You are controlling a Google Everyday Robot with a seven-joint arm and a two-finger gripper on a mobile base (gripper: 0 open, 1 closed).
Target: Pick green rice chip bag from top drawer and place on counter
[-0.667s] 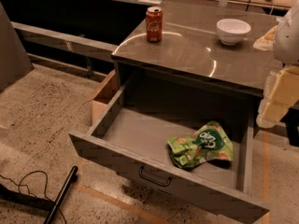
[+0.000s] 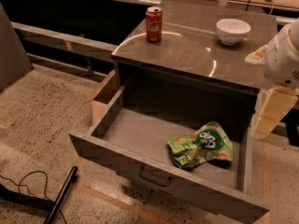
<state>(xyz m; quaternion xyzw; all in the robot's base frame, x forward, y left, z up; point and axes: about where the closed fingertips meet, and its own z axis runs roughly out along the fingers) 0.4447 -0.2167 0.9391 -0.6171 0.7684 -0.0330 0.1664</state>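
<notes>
Saw the gripper (image 2: 273, 112) at the right edge, dipped slightly lower than a moment before, just outside the open drawer (image 2: 140, 134); it was spread open. Found the green chip bag (image 2: 201, 146) unmoved on the drawer floor, front right, untouched. Judged the reach barely begun, still short of the bag.

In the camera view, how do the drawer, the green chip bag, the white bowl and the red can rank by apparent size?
1. drawer
2. green chip bag
3. white bowl and red can: about alike, both farther back, so unranked.
The gripper hangs at the right edge, beside the drawer.
</notes>
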